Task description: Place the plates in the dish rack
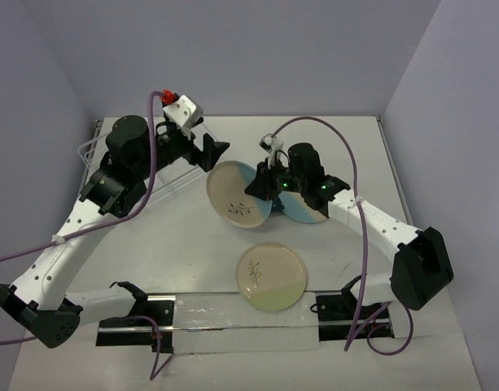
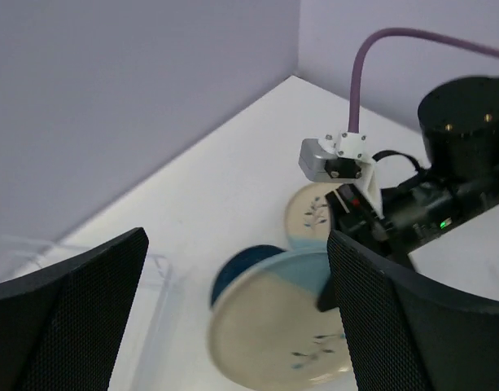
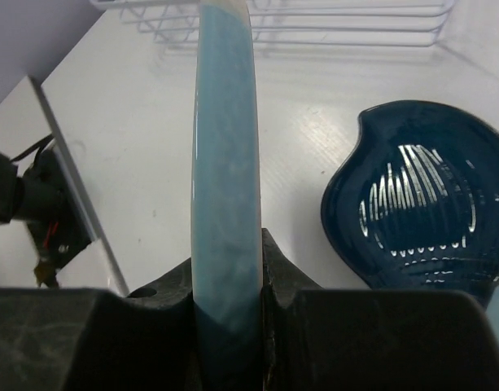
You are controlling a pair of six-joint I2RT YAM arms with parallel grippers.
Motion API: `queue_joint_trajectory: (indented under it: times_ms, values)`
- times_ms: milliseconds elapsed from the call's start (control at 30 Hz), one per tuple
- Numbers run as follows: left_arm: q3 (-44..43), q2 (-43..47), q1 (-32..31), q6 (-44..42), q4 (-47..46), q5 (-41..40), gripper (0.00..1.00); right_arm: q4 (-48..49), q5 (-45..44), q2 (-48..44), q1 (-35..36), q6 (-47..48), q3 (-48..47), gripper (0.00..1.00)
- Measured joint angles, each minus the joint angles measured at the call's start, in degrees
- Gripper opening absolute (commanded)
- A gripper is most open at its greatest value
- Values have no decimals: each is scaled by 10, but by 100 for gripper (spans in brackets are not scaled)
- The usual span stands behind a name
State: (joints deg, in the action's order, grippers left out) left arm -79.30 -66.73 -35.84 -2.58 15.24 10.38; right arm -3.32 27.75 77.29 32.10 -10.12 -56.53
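The right tool [image 3: 227, 273] clenches the round beige, blue-sectioned plate [image 1: 235, 195] edgewise; the left tool [image 1: 216, 152], released, hovers just far-left.
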Motion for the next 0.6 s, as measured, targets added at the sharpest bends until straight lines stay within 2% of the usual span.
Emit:
queue_joint_trajectory:
  times_ms: [67,200,433,600]
  values:
    - [-12,-6,19,-68,11,61,99,-7,17,0,0,7,0,0]
    - [-77,-58,43,-205,105,182,99,-19,44,-4,-6,30,0,0]
    - [-135,-171,53,-375,287,290,99,-33,84,-20,-10,61,2,0]
    - [-134,-220,56,-446,384,323,99,-46,138,-20,-11,76,2,0]
